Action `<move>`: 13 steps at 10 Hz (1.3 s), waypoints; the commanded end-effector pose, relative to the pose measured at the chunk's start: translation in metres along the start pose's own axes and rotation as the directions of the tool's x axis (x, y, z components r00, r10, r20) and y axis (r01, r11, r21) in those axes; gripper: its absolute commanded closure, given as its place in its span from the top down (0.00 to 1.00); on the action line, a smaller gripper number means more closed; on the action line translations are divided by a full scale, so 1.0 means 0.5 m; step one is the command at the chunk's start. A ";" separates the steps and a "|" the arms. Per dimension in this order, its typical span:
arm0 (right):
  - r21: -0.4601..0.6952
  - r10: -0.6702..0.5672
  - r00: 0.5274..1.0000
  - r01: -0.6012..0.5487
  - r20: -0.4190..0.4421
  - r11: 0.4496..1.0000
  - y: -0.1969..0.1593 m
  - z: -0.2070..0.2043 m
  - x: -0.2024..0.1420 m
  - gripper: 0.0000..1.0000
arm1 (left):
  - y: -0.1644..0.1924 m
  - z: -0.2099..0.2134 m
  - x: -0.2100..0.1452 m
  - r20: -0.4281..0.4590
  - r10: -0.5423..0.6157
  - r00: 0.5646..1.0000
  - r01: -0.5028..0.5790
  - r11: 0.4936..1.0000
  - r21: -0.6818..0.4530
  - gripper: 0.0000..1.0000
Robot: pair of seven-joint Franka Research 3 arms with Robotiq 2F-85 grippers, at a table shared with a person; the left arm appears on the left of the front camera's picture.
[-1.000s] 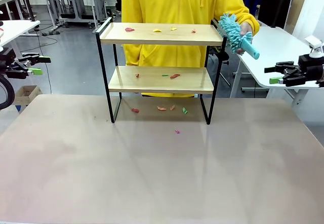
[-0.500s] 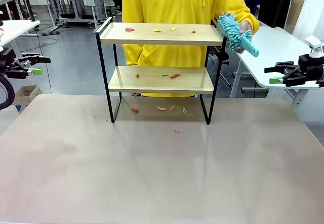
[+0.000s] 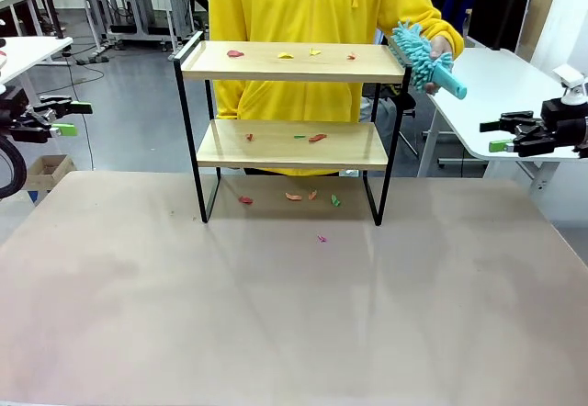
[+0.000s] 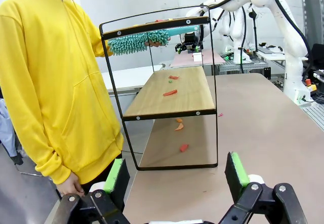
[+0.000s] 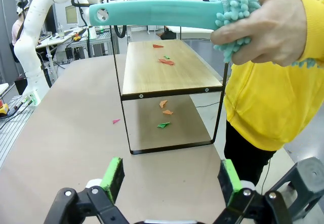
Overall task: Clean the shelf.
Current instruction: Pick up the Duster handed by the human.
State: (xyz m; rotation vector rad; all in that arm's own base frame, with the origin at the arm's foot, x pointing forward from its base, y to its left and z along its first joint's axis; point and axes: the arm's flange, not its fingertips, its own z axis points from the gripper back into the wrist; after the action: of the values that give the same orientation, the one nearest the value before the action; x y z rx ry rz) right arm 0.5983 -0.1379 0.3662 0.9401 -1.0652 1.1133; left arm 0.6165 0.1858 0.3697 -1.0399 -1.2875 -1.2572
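Duster nudged toward shelf, hand half-hidden.

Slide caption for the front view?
Person holds a teal duster by the scrap-littered shelf; left gripper and right gripper hang open at the sides.

A: Where does the front camera sit?
B: At the table's near edge, facing twelve o'clock across it, with the shelf at mid-distance.
A: And the wrist cameras?
B: The left one looks in from nine o'clock, the right from three, both off the table's ends, each seeing the shelf end-on. All three share the shelf and the table under it.
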 end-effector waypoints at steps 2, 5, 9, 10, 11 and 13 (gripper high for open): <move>-0.038 -0.040 0.998 0.038 -0.050 0.999 -0.007 0.021 0.039 1.00 | 0.001 0.001 0.004 -0.003 -0.004 1.000 0.004 1.000 -0.003 1.00; -0.176 -0.156 0.962 0.118 -0.222 0.977 -0.003 0.073 0.186 1.00 | 0.001 0.001 0.004 -0.003 -0.004 1.000 0.004 1.000 -0.003 1.00; -0.432 -0.406 0.859 0.253 -0.312 0.866 0.050 0.079 0.424 1.00 | 0.001 0.001 0.004 -0.003 -0.004 1.000 0.004 1.000 -0.003 1.00; -0.551 -0.543 0.787 0.324 -0.294 0.769 0.067 0.059 0.485 1.00 | 0.001 0.001 0.004 -0.003 -0.004 1.000 0.004 1.000 -0.003 1.00; -0.618 -0.584 0.752 0.310 -0.306 0.723 0.077 0.040 0.526 1.00 | 0.001 0.001 0.004 -0.003 -0.004 1.000 0.004 1.000 -0.003 1.00; -0.634 -0.625 0.689 0.307 -0.366 0.710 0.084 -0.003 0.549 1.00 | 0.001 0.001 0.004 -0.003 -0.004 1.000 0.004 1.000 -0.003 1.00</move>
State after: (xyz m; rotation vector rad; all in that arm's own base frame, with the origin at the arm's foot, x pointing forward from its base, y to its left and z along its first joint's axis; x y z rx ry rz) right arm 0.5816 -0.0757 0.6409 0.3467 -0.5933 0.5222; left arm 0.6166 0.1861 0.3696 -1.0393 -1.2873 -1.2573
